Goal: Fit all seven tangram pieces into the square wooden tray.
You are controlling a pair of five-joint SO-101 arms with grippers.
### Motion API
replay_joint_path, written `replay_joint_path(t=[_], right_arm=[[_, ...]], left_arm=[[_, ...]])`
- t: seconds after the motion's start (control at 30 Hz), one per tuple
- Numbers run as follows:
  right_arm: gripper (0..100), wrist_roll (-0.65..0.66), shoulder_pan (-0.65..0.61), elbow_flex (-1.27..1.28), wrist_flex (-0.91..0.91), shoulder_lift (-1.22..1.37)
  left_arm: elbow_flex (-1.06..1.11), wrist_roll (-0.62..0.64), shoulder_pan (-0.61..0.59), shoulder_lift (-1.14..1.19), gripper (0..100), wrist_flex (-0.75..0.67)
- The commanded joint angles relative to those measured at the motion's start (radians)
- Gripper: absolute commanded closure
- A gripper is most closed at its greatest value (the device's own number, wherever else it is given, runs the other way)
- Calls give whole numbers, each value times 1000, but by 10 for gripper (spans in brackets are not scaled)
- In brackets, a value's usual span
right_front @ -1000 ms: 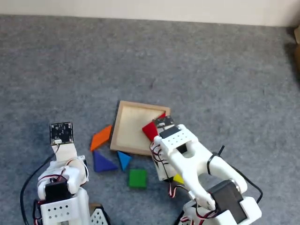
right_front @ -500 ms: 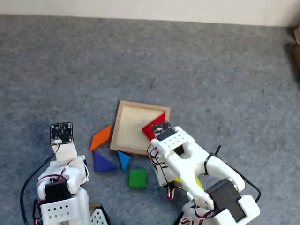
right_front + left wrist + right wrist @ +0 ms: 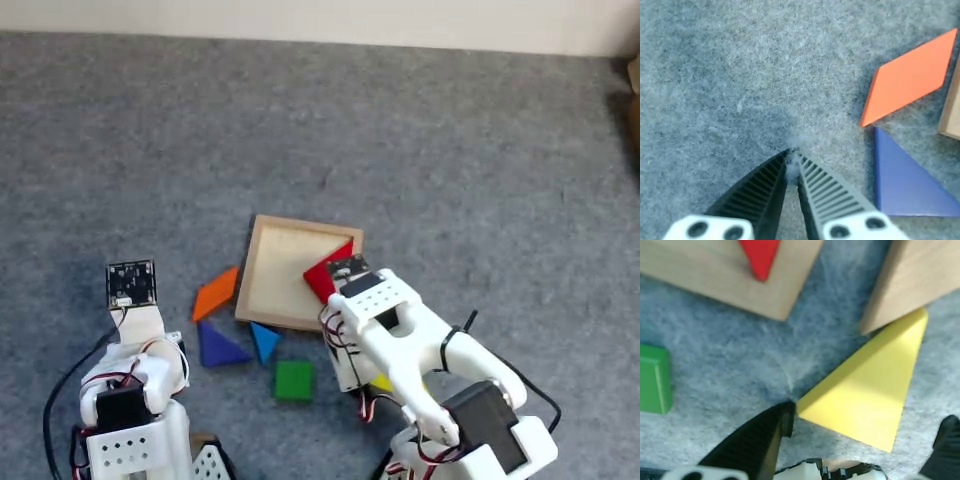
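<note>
The right gripper [image 3: 868,421] hangs open around the yellow triangle [image 3: 870,385], near the tray's [image 3: 300,222] front corner. The left gripper [image 3: 791,159] sits closed beside the orange piece [image 3: 910,75].

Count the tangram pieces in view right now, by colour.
red piece: 1
orange piece: 1
dark blue piece: 1
light blue piece: 1
green piece: 1
yellow piece: 1
wood-coloured piece: 1
Total: 7
</note>
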Motion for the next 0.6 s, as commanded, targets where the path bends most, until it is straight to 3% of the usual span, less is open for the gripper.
replay_joint_path(t=[0.0,0.57], right_arm=[[577,6,25,-8,-51,-2],[577,6,104,-8,-51,-2]], left_arm=[[19,8,-8,-7,992,6],[19,8,-8,-7,992,6]])
